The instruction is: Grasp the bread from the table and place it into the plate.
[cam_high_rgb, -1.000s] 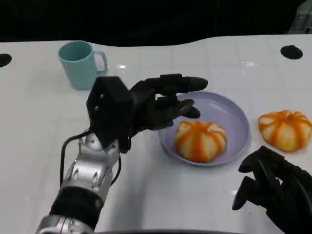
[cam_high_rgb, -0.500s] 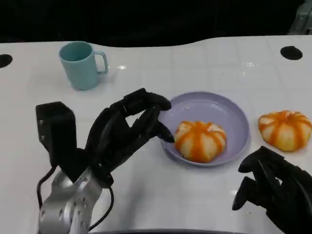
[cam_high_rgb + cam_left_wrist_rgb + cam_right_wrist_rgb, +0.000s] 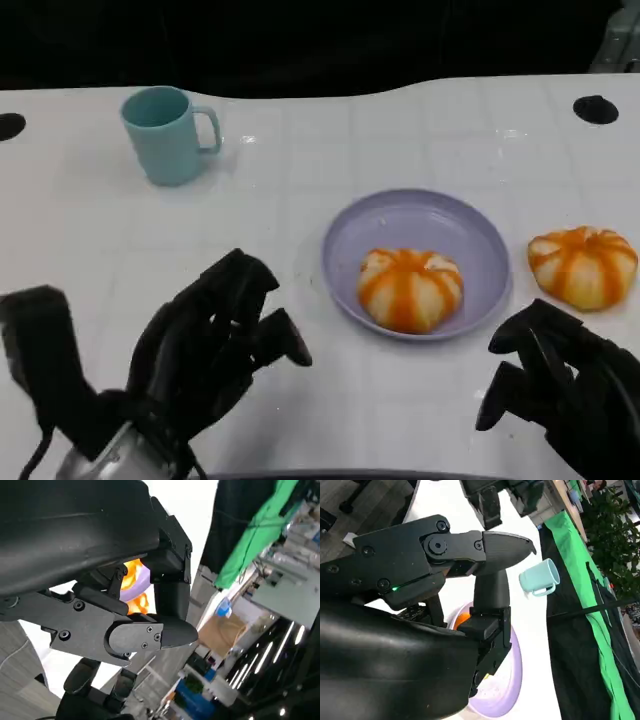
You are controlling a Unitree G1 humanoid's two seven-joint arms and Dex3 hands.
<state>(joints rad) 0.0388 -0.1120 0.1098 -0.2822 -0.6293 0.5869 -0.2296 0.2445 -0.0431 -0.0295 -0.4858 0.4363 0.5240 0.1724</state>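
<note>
An orange-striped round bread (image 3: 411, 288) lies inside the lavender plate (image 3: 420, 205) at the table's middle right. A second, matching bread (image 3: 582, 265) sits on the table just right of the plate. My left hand (image 3: 205, 350) hangs high at the near left, well clear of the plate, fingers loosely apart and holding nothing. My right hand (image 3: 560, 400) rests at the near right corner, below the second bread, empty. In the left wrist view a sliver of bread (image 3: 132, 575) shows past the fingers. The right wrist view catches the plate (image 3: 505, 685).
A teal mug (image 3: 165, 133) stands at the far left, handle to the right; the right wrist view shows the mug (image 3: 540, 577) too. Round black holes (image 3: 595, 108) mark the table's far corners. Bare white tabletop lies between the mug and the plate.
My left hand has drawn back from the plate's left rim toward the near left edge. The bread in the plate, the second bread and my right hand stayed put.
</note>
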